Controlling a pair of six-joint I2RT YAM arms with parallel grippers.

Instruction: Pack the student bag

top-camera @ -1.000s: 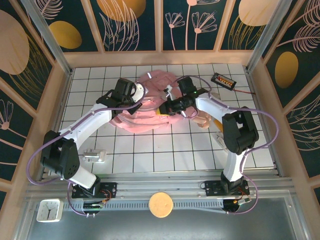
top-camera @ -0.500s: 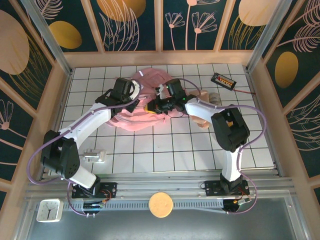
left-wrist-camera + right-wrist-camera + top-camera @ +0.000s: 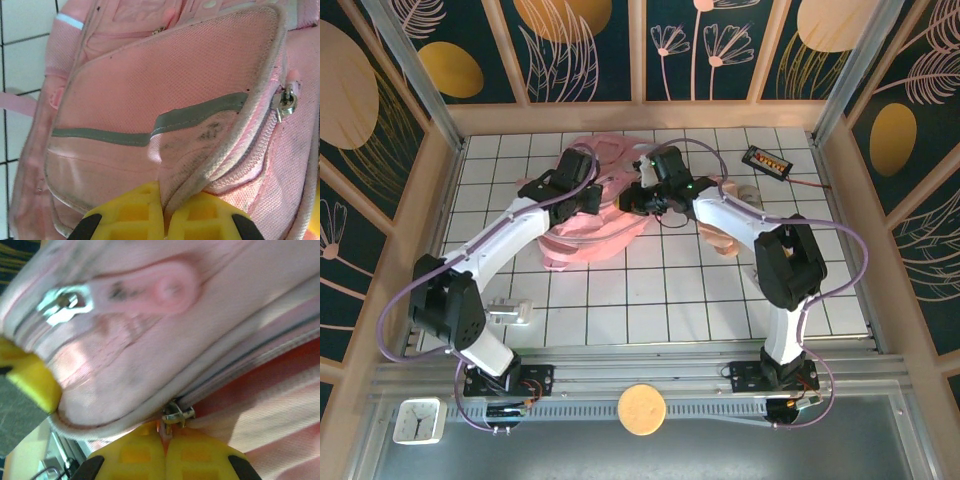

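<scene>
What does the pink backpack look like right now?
The student bag is soft pink woven fabric with grey reflective strips, pale piping and metal zipper pulls, a bit grubby. It lies crumpled on the white tiled table, straps trailing. The left gripper pinches its front pocket's edge; the right gripper is shut on a zipper pull.

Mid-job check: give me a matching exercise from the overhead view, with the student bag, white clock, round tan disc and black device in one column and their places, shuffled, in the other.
Things:
1 student bag
2 white clock
3 round tan disc
4 black device

Places:
A far right of the tiles
B near-left corner, off the tiles
C far middle of the tiles
D middle of the near edge, off the tiles

Pairs: 1-C, 2-B, 3-D, 4-A
</scene>
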